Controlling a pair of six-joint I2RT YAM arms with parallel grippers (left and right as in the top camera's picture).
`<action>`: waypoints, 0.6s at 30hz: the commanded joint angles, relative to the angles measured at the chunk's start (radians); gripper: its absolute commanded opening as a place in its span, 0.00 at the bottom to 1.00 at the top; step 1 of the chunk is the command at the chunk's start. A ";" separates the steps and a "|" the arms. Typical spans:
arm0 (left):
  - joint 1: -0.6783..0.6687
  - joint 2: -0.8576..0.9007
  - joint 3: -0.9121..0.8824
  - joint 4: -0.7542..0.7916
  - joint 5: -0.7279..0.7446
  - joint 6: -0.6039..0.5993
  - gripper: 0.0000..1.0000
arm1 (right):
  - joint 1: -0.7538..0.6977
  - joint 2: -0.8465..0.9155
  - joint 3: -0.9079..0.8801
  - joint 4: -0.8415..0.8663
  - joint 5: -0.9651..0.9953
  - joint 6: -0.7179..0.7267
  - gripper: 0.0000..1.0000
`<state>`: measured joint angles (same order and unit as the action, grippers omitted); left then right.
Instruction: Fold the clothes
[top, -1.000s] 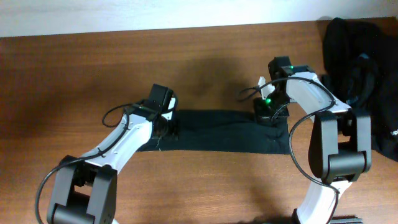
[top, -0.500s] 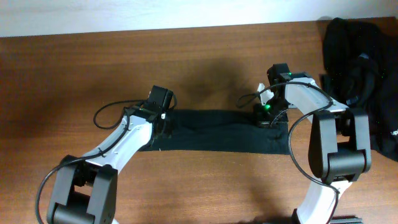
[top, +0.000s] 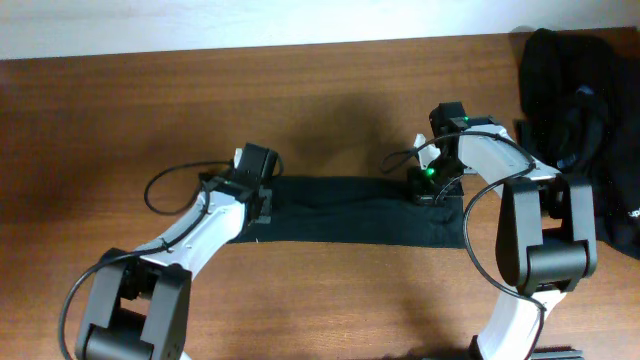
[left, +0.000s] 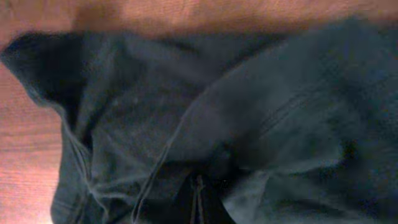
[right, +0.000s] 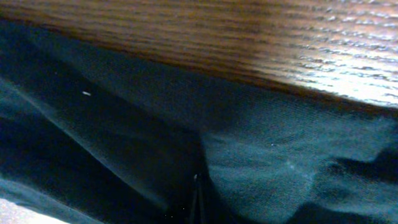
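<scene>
One of the clothes, a black garment (top: 350, 212), lies folded into a long flat strip across the middle of the table. My left gripper (top: 262, 203) is down on the strip's left end. In the left wrist view its jaws (left: 198, 194) are shut, with rumpled dark fabric (left: 261, 106) bunched around the tips. My right gripper (top: 432, 190) is down on the strip's right end near the upper edge. In the right wrist view it (right: 196, 194) is shut on the fabric (right: 280, 162), with bare wood just beyond.
A heap of more black clothes (top: 572, 110) sits at the table's right edge, close behind the right arm. The brown wooden table (top: 120, 130) stretches left and behind the strip. A pale wall strip runs along the far edge.
My left gripper has shifted a little left along the strip's end and its cable loop swung out. The right gripper settled slightly lower, then stayed put. The strip has barely moved.
</scene>
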<state>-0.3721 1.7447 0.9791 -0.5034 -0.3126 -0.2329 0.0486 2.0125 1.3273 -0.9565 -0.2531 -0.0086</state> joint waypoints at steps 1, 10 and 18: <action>0.002 -0.005 -0.071 0.039 -0.045 -0.009 0.02 | 0.006 0.004 -0.011 -0.007 0.003 -0.011 0.04; 0.047 -0.005 -0.114 0.094 -0.157 -0.010 0.08 | 0.006 0.004 -0.011 -0.026 0.071 -0.013 0.05; 0.133 -0.027 -0.060 0.098 -0.155 -0.010 0.08 | 0.003 0.004 -0.011 -0.026 0.082 -0.013 0.06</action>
<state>-0.2520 1.7409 0.8902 -0.4011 -0.4389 -0.2329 0.0486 2.0125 1.3273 -0.9798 -0.2001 -0.0120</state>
